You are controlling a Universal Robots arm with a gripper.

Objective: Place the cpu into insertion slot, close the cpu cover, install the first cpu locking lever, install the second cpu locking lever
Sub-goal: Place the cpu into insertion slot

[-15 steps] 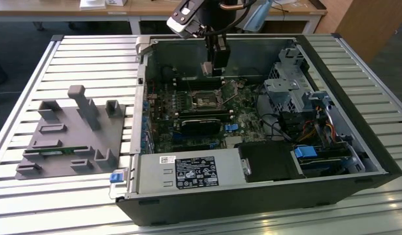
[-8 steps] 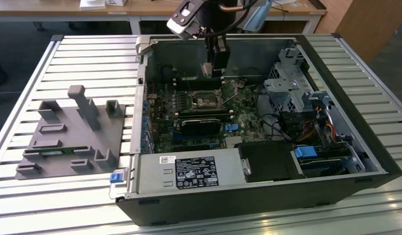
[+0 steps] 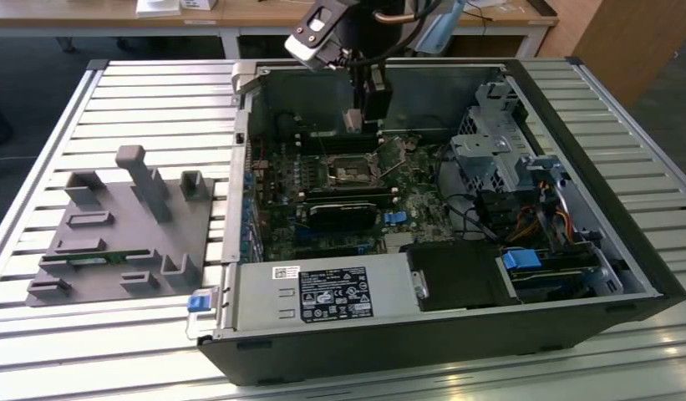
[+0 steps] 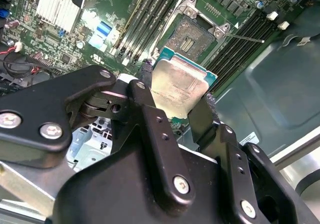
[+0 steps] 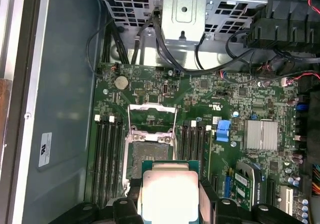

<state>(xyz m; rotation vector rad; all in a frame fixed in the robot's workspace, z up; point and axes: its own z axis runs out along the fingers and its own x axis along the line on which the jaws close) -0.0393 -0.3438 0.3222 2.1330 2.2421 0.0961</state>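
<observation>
My gripper [image 3: 365, 117] hangs inside the open computer case, shut on the cpu [image 4: 180, 87], a flat square chip with a dull silver top and green rim. Its black fingers [image 4: 147, 84] clamp two opposite edges of the cpu [image 5: 169, 196]. The chip hovers a little above and beside the insertion slot [image 4: 192, 37], whose tan contact field [image 5: 150, 154] lies bare. The cpu cover [image 5: 152, 115] stands flipped up at the socket's edge. A thin locking lever [image 4: 245, 37] sticks out beside the socket. The socket [image 3: 352, 170] lies below the gripper in the exterior view.
Memory slots [image 5: 107, 156] flank the socket on both sides. A black block [image 3: 343, 213] sits near the socket, a drive cage [image 3: 493, 150] with cables at the exterior view's right, a power supply [image 3: 320, 294] in front. A grey fixture [image 3: 125, 225] stands outside the case.
</observation>
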